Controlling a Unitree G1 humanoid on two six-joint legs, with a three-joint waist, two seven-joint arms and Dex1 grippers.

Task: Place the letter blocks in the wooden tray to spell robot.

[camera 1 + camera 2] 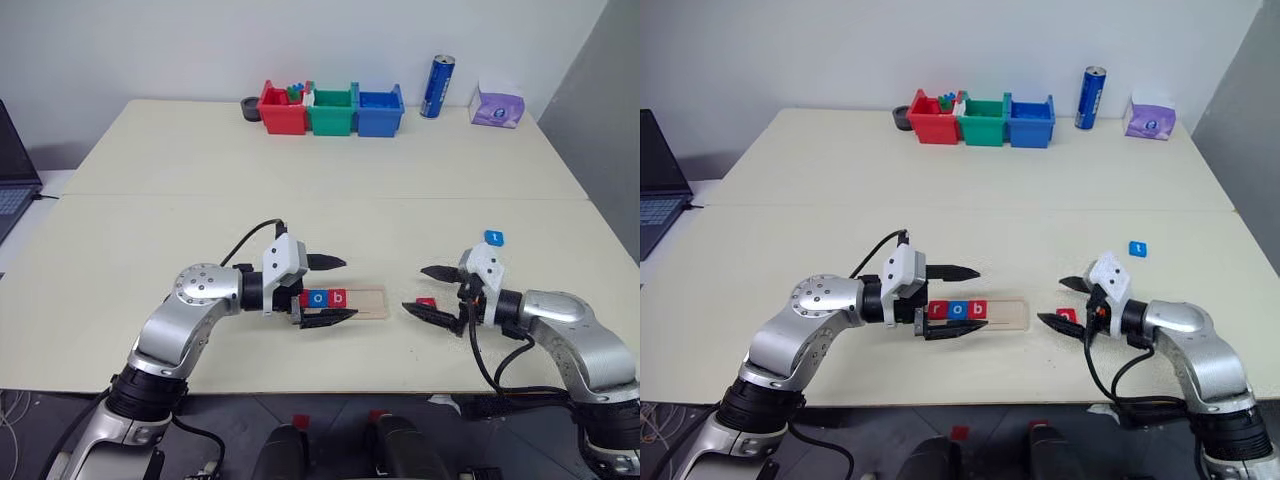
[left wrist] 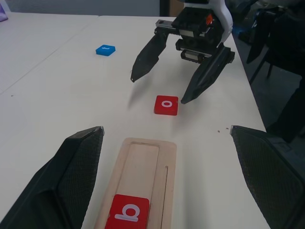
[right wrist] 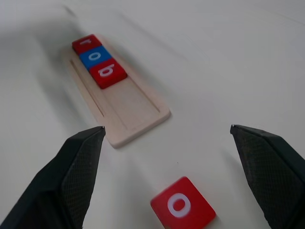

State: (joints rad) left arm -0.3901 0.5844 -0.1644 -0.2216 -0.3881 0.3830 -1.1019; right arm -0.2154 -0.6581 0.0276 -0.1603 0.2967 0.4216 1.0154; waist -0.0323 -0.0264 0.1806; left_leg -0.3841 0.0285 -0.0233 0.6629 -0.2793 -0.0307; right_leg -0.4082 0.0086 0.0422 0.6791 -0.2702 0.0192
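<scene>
The wooden tray (image 1: 1008,313) lies near the table's front edge. In its left end sit three letter blocks: a red r (image 1: 938,309), a blue o (image 1: 957,309) and a red b (image 1: 978,309). My left gripper (image 1: 965,300) is open, one finger on each side of that end. A red o block (image 1: 1067,316) lies flat on the table just right of the tray, close under my open right gripper (image 1: 1052,302), which holds nothing. A blue t block (image 1: 1137,248) rests farther back on the right. In the right wrist view the red o block (image 3: 182,205) lies between the fingers.
Red (image 1: 282,110), green (image 1: 332,112) and blue (image 1: 380,113) bins stand in a row at the table's far edge, beside a blue can (image 1: 437,87) and a purple packet (image 1: 497,106). A laptop (image 1: 12,180) sits off the left edge.
</scene>
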